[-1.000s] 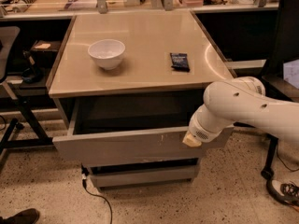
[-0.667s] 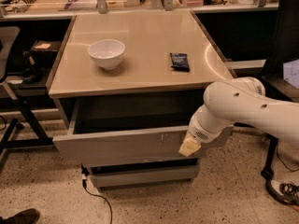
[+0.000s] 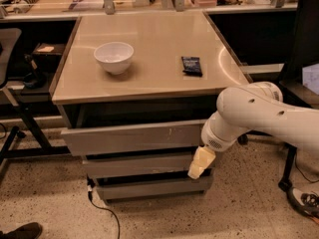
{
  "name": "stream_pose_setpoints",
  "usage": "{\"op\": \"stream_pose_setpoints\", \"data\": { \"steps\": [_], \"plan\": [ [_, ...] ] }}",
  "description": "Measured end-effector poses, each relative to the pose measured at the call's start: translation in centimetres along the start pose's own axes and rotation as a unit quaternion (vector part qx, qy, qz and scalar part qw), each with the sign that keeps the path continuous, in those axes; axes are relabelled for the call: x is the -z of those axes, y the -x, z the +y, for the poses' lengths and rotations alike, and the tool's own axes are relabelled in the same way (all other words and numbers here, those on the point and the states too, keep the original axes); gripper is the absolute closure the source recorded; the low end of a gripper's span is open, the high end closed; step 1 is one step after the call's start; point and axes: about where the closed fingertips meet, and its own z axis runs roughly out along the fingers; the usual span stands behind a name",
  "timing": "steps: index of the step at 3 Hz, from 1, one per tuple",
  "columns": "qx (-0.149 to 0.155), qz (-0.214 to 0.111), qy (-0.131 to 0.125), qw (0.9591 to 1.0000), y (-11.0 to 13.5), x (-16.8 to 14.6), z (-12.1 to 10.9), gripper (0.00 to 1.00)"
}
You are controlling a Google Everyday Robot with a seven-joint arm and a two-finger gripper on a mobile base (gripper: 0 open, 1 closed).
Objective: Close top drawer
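Observation:
The top drawer [image 3: 132, 137] is a wide grey front with small white scuffs right of centre, just under the beige tabletop [image 3: 149, 78]. It stands out only a little, with a narrow dark gap above it. My gripper [image 3: 200, 163], cream-coloured on a white arm [image 3: 259, 116], hangs at the right end of the drawer stack. It is just below the top drawer's lower right corner, in front of the middle drawer's end.
A white bowl [image 3: 113, 57] and a dark packet [image 3: 192, 65] lie on the tabletop. Two shorter drawer fronts [image 3: 139, 164] sit below. A cable [image 3: 102, 208] trails on the floor, a chair base [image 3: 299, 193] stands at right, and a black stand [image 3: 20, 128] at left.
The top drawer has slid well back under the tabletop. My gripper is now below the drawer's lower right corner.

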Motion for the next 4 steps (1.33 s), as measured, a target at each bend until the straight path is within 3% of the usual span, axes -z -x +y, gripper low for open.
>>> {"op": "stream_pose_setpoints", "data": {
  "steps": [3, 4],
  "plan": [
    [0.000, 0.000, 0.000, 1.0000, 0.0, 0.0, 0.0, 0.66],
    [0.009, 0.003, -0.018, 0.9998, 1.1, 0.0, -1.0, 0.90]
  ]
}}
